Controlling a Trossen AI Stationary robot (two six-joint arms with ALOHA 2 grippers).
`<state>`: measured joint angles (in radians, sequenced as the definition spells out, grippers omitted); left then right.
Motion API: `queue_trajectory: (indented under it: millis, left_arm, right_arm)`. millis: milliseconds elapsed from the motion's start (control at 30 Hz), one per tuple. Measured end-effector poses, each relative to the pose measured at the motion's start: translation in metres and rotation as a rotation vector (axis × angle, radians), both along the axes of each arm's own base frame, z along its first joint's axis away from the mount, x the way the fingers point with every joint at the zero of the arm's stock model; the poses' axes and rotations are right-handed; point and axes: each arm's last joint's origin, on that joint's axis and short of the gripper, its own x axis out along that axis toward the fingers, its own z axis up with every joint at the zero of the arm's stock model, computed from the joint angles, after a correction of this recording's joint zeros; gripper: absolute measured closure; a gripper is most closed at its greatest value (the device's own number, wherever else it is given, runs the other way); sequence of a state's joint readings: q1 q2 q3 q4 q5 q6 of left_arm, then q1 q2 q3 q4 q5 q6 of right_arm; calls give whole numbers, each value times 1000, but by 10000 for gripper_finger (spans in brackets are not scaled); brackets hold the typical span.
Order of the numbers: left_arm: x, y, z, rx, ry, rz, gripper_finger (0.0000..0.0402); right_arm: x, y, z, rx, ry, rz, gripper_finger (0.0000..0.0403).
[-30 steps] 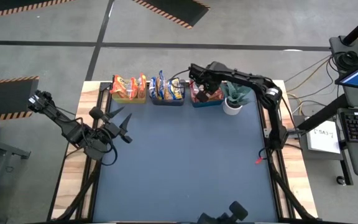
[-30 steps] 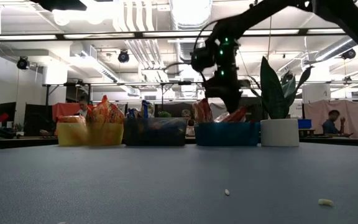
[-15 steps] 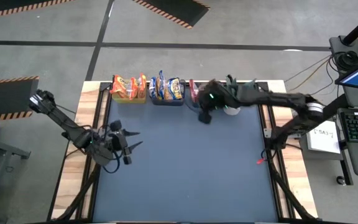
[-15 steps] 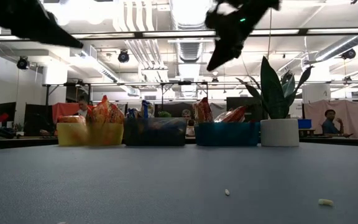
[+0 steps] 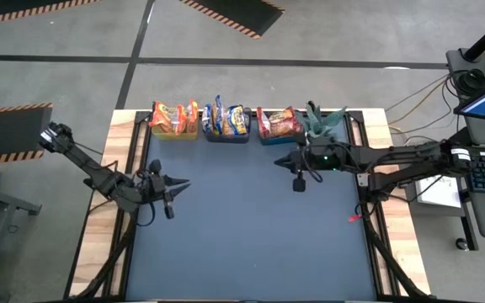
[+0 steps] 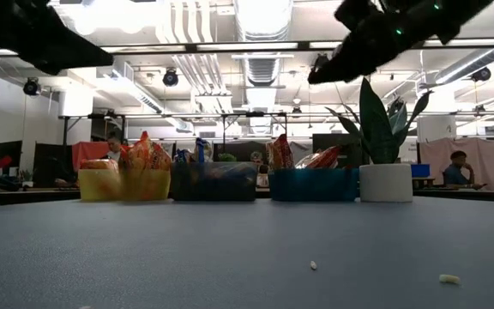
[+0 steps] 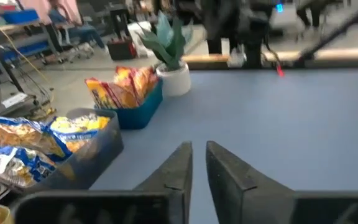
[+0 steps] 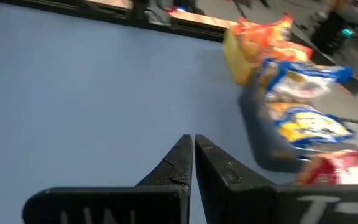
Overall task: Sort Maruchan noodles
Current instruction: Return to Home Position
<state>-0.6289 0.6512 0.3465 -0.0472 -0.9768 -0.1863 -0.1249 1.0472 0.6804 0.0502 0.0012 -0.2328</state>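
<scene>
The right gripper [image 5: 297,179] is held above the blue table [image 5: 242,244], its jaws pressed together on nothing. The red packets [image 5: 279,124] are seen standing in the blue bin [image 6: 313,185], near those jaws and off to their side, just beside the potted plant [image 5: 318,126]. Farther along that same side, the yellow-and-blue packets [image 5: 227,120] are seen in the grey bin [image 6: 214,182] and the orange packets [image 5: 173,116] in the yellow bin [image 6: 101,185]. The left gripper [image 5: 178,185] is held with jaws closed and empty, all three bins lying ahead of them and to one side, apart.
</scene>
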Motion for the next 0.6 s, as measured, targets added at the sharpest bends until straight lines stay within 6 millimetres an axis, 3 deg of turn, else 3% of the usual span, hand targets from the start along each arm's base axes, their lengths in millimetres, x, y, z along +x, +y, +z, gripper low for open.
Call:
queue_trajectory:
  millis: [100, 300, 600]
  left_arm:
    - [0, 6, -5, -13, -88, 22, 394]
    - [3, 13, -15, -81, -271, -69, 400]
    - [10, 21, -19, -104, -325, -109, 401]
  right_arm:
    - [-10, 2, -7, 6, -59, 63, 394]
    - [-32, -2, -20, 29, -143, 102, 394]
    - [-58, -10, -26, 43, -254, 173, 394]
